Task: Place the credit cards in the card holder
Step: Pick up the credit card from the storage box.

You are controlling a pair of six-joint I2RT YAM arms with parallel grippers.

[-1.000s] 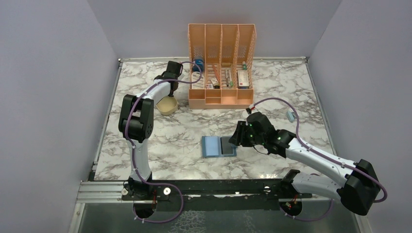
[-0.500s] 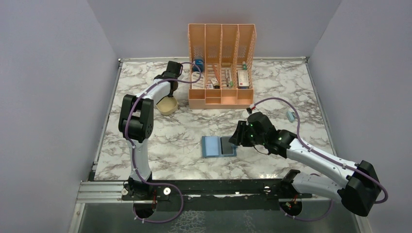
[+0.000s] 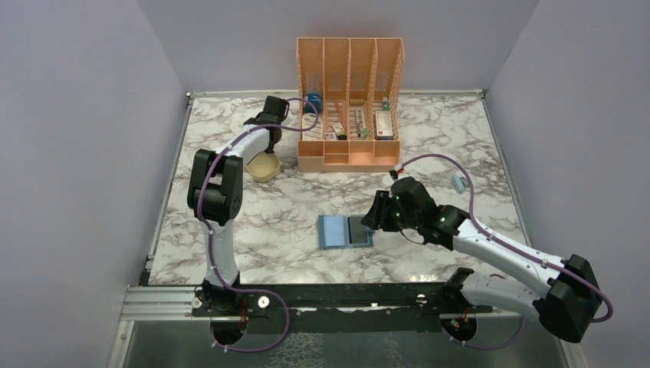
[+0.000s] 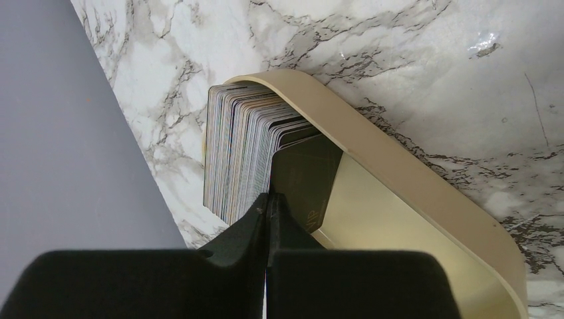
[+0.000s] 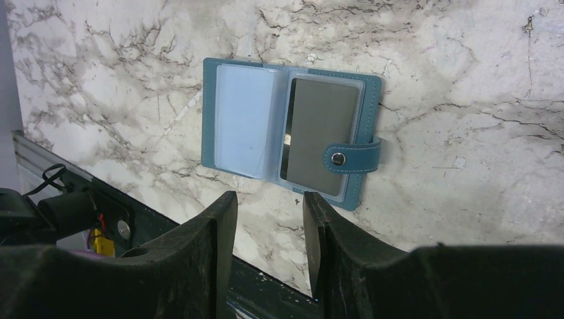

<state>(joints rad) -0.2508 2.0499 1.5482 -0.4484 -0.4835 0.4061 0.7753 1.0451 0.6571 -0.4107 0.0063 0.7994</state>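
Left wrist view had my left gripper (image 4: 268, 205) pressed shut at the near edge of the dark front card (image 4: 302, 173), beside the other credit cards (image 4: 236, 146) standing packed on edge in the beige tray (image 4: 412, 193). Whether that card was pinched I could not tell. My right gripper (image 5: 269, 199) hung parted and empty over the card holder (image 5: 243, 119). The holder lay spread flat on the marble table (image 5: 465, 80), one grey card (image 5: 319, 136) in its right pocket, the snap tab (image 5: 352, 158) lying over it.

The left gripper (image 4: 268, 206) has closed at the credit cards' (image 4: 239, 149) edge.
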